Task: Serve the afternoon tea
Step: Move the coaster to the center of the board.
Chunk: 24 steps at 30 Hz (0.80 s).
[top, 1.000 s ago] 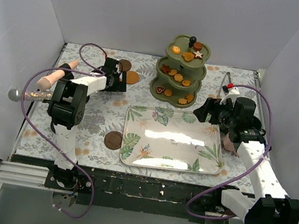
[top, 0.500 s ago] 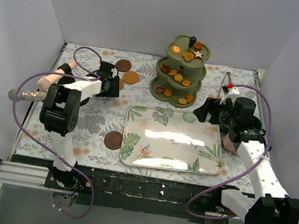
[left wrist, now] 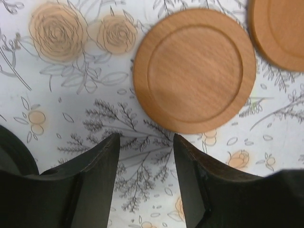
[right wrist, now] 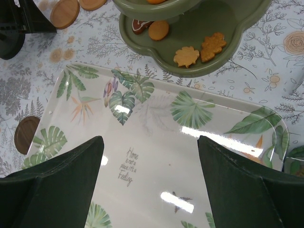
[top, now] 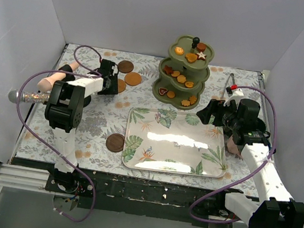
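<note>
The olive-green three-tier stand (top: 183,73) with a black knob (top: 196,40) stands at the back centre and holds several orange and brown biscuits (top: 181,79). Its lowest tier (right wrist: 223,23) and biscuits (right wrist: 185,56) show in the right wrist view. Three brown coasters lie back left (top: 133,78), and a darker one (top: 115,142) lies left of the tray. My left gripper (top: 112,83) (left wrist: 146,140) is open and empty, low over the cloth, just short of a coaster (left wrist: 194,69). My right gripper (top: 204,113) (right wrist: 149,142) is wide open and empty above the tray. No mug shows clearly.
A glossy leaf-print tray (top: 134,152) lies front centre. A glittery microphone (top: 33,96) and a pink handle (top: 56,78) lie at the left edge. Metal tongs (top: 229,86) lie back right. A pinkish thing (top: 232,145) sits under the right arm. White walls close in three sides.
The left arm's elbow swung left and came partly back; its gripper drew back slightly, leaving a coaster lying in front of it. The right arm has not moved.
</note>
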{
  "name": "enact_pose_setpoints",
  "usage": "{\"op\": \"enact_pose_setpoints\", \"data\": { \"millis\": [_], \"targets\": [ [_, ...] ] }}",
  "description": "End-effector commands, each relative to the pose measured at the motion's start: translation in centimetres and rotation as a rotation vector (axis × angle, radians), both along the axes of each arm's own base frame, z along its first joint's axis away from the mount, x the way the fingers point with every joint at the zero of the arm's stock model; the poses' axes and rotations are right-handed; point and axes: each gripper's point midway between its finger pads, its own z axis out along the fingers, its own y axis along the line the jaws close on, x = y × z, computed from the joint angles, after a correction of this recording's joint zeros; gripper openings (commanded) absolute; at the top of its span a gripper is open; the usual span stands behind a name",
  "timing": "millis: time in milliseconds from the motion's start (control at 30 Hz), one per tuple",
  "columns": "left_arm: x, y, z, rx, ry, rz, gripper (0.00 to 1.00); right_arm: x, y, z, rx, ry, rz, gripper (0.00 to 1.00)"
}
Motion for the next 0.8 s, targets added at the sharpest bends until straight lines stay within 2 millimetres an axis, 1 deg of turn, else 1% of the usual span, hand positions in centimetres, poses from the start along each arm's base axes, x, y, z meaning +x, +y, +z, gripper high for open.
{"op": "enact_pose_setpoints", "data": {
  "millis": [0,233,367,533,567,667,767],
  "targets": [
    [0.3,0.4,-1.9,-0.017,0.041,0.017,0.47,0.5,0.1,0.8,-0.009,-0.053,0.011,0.88],
    [1.5,0.8,-2.5,-0.02,0.038,0.037,0.47,0.8,0.1,0.4,-0.01,-0.042,0.011,0.88],
    [1.6,1.0,-3.0,-0.021,0.046,0.05,0.47,0.9,0.1,0.1,-0.014,-0.039,0.011,0.88],
    [2.1,0.7,-3.5,-0.024,0.051,0.024,0.47,1.0,0.2,-0.3,-0.015,-0.027,0.013,0.88],
    [2.2,0.7,-3.5,-0.024,0.05,0.017,0.47,1.0,0.2,-0.3,-0.015,-0.027,0.013,0.88],
    [2.3,0.4,-4.4,-0.026,0.068,-0.003,0.44,1.1,0.2,-0.4,-0.013,-0.023,0.015,0.88],
    [2.4,0.1,-4.6,-0.037,0.072,-0.022,0.43,1.1,0.2,-0.5,-0.014,-0.019,0.013,0.88]
  ]
}}
